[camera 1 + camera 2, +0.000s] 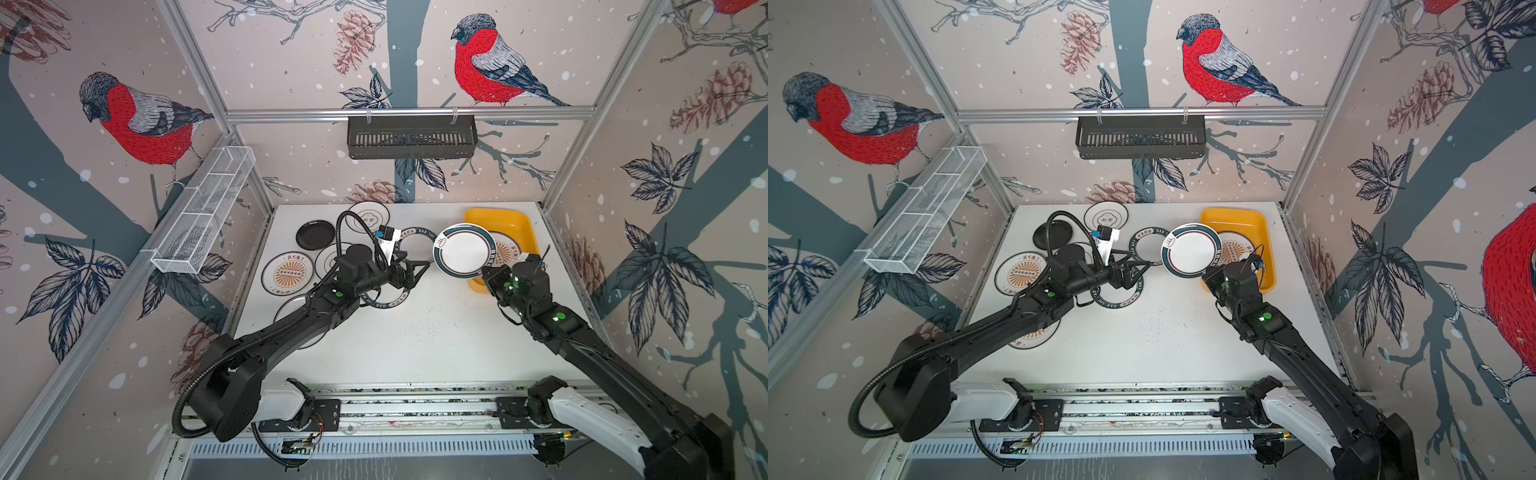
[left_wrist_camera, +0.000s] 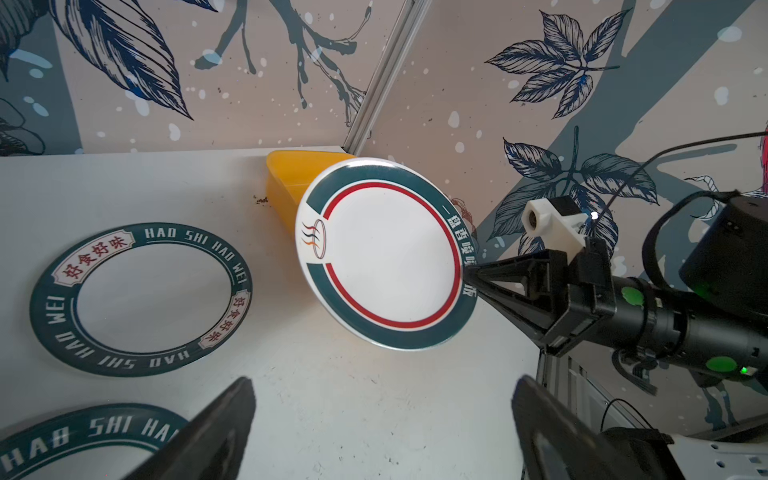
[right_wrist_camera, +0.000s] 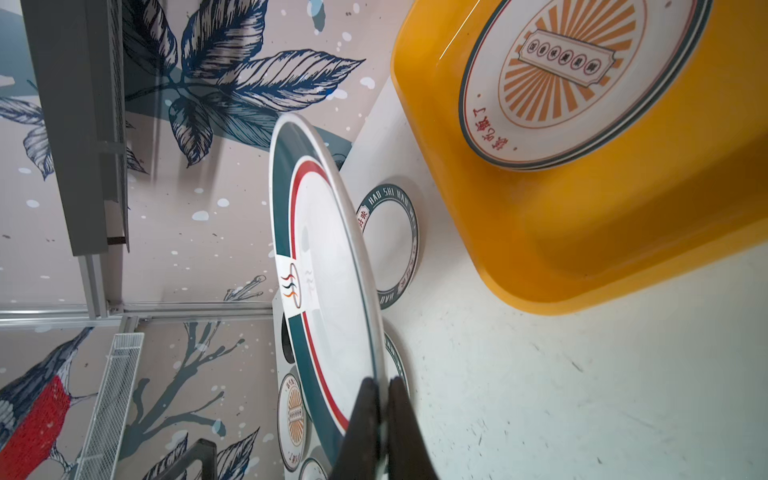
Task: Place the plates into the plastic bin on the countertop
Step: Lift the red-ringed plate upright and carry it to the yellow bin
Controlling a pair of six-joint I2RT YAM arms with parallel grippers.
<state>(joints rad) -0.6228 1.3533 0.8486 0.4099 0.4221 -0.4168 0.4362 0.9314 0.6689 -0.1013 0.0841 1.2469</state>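
Note:
My right gripper [image 3: 380, 380] is shut on the rim of a white plate with a green and red band [image 1: 464, 250] [image 2: 384, 257]. It holds the plate tilted in the air beside the yellow plastic bin [image 1: 498, 216] [image 3: 582, 232]. Inside the bin lies a stack of plates topped by an orange sunburst plate [image 3: 573, 79]. To the left of the held plate, my left gripper [image 1: 419, 269] [image 2: 380, 395] stands open and empty above the countertop [image 1: 415, 340]. Around it lie several plates: two green lettered ones [image 2: 141, 299] [image 1: 386, 297], a sunburst one [image 1: 289, 273], a black one [image 1: 316, 235] and an emblem one [image 1: 368, 217].
A black slotted basket [image 1: 411, 137] hangs on the back rail. A white wire rack [image 1: 203, 208] runs along the left wall. Aluminium framing edges the countertop. Another plate [image 1: 299, 309] lies partly hidden under my left arm.

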